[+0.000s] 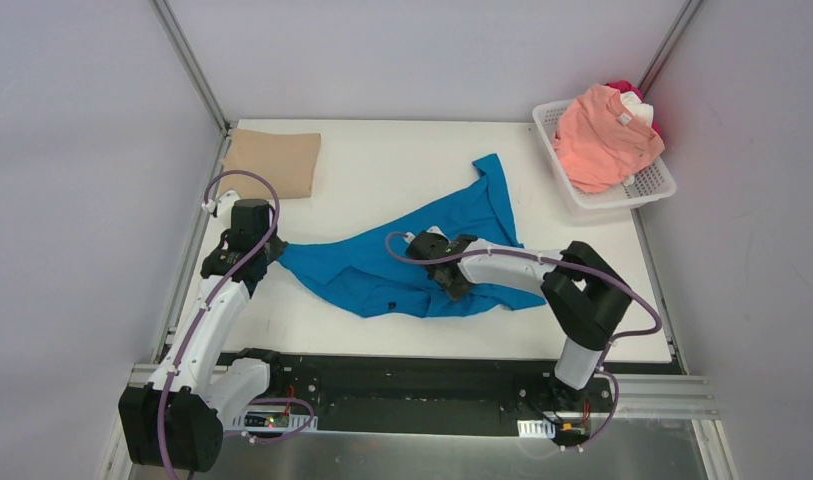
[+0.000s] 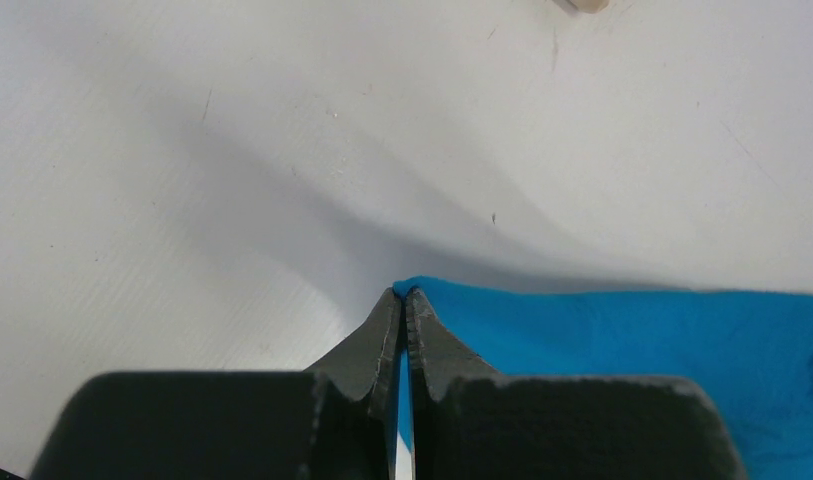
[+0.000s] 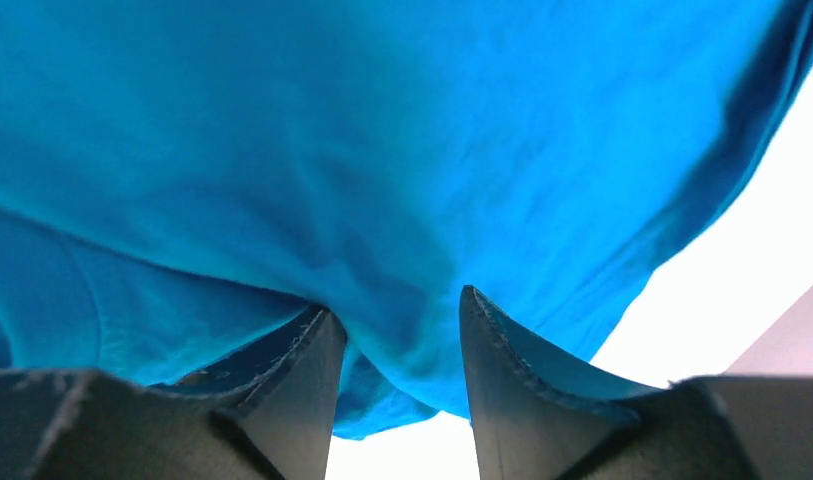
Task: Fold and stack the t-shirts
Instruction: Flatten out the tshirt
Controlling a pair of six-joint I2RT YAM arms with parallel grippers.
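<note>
The bright blue t-shirt [image 1: 367, 268] lies crumpled across the middle of the table. My left gripper [image 1: 267, 252] is shut on its left corner; in the left wrist view the jaws [image 2: 403, 296] pinch blue cloth [image 2: 632, 335] well above the table. My right gripper [image 1: 452, 282] is over the shirt's middle. In the right wrist view it [image 3: 397, 305] is open, with blue cloth [image 3: 382, 150] bulging down between the fingers. A folded tan t-shirt [image 1: 274, 160] lies at the back left. A salmon-pink t-shirt [image 1: 602, 138] tops the basket, with white [image 1: 637, 110] and red [image 1: 622, 90] cloth behind it.
The white lattice basket [image 1: 642, 192] stands at the back right corner. Grey walls and metal posts close in the table on the left, back and right. A black rail runs along the near edge by the arm bases.
</note>
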